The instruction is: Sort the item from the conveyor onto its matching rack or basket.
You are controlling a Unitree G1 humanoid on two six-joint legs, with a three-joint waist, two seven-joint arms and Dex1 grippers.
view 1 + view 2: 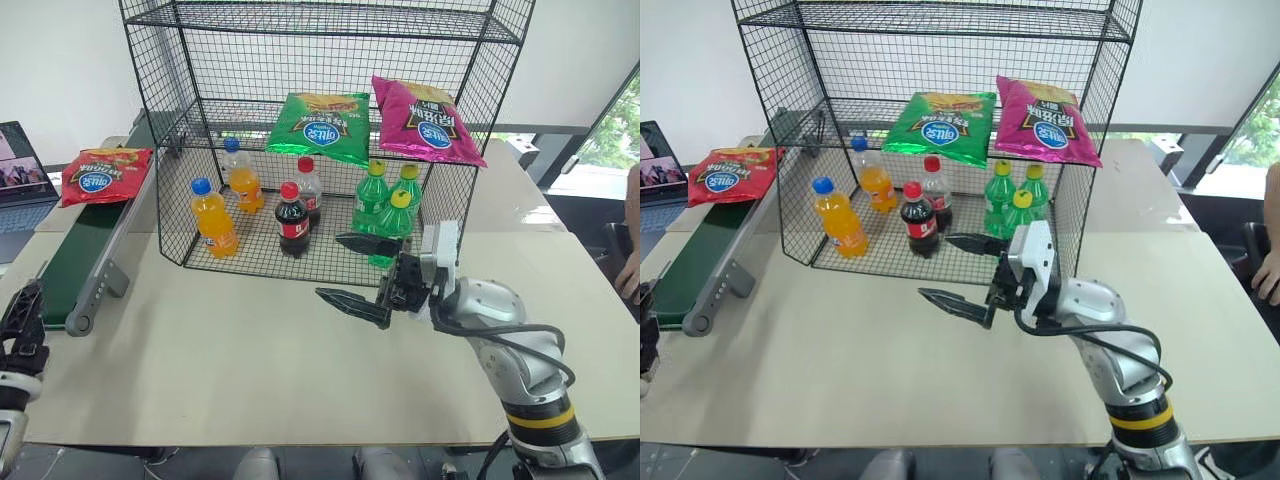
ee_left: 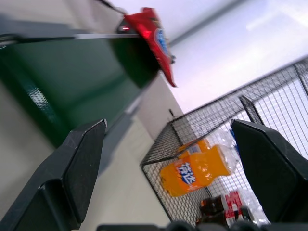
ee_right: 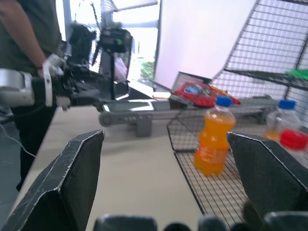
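- The red crisp bag lies on the far end of the conveyor, hanging a little over the belt's edges, well apart from both grippers.
- The conveyor runs along the left side of the table, ending just beside the rack.
- Right gripper hovers over the table in front of the rack, pointing left, its black fingers spread wide and nothing between them.
- Left gripper faces the conveyor and the rack's corner; its jaws stand wide apart and hold nothing.
- On the rack's middle tier, a green bag and a magenta bag lie side by side.
- On the bottom tier stand orange drink bottles, cola bottles and green bottles.
- A laptop sits at the far left, its screen too small to read.
- A person stands beyond the table edge in the right wrist view.
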